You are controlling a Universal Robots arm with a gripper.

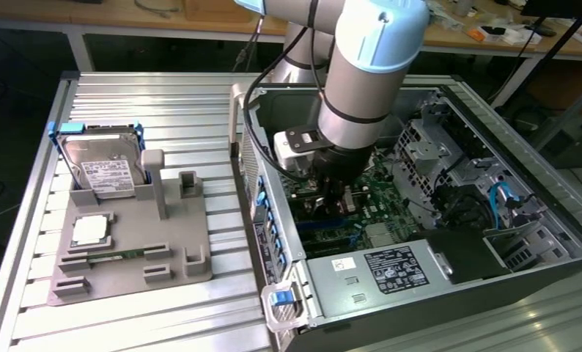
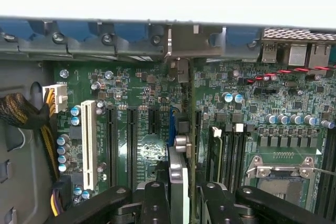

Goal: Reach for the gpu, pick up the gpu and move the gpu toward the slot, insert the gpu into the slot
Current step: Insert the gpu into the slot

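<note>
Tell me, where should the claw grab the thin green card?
By its upper edge, coming down from above. The gpu stands edge-on over the motherboard, so its two flat faces are the sides to pinch. The claw grips it that way now.

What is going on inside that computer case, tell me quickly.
The robot arm has reached down into the open computer case, its gripper shut on the gpu, a thin card seen edge-on. The card stands upright over the green motherboard, in line with the blue slot. Whether it has seated in the slot cannot be told. On the tray outside the case, a hard drive and a processor chip sit untouched.
</note>
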